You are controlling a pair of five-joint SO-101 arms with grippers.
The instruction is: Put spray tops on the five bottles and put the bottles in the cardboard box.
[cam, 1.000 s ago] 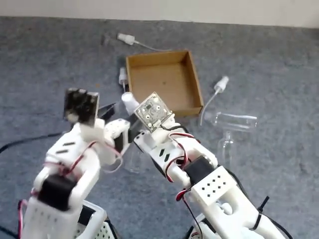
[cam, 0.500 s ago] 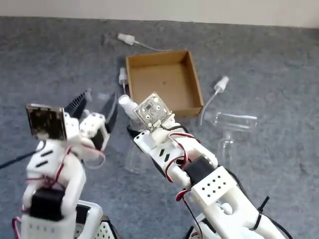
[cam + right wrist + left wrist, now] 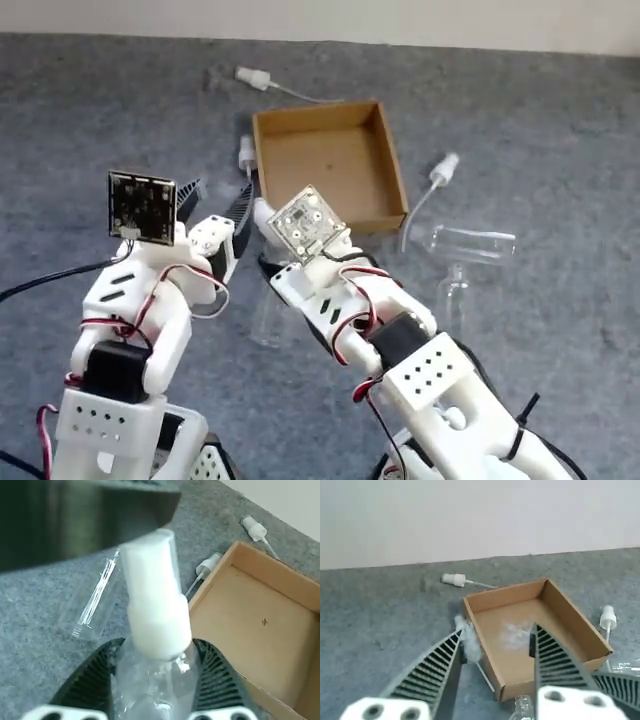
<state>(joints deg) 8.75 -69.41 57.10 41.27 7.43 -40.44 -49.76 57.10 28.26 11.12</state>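
The table covering (image 3: 100,110) was a grey, rough, matt fibre like carpet, and the cardboard box (image 3: 335,170) was dull brown paperboard with a flat, unglazed face. The bottle (image 3: 145,692) in the right gripper (image 3: 157,645) was clear and glossy, and its spray top (image 3: 152,595) was smooth white plastic with a soft sheen, like the loose spray top (image 3: 443,167). That gripper and the left gripper (image 3: 496,632) had matt black, ribbed plastic fingers (image 3: 432,672) on smooth white plastic bodies.
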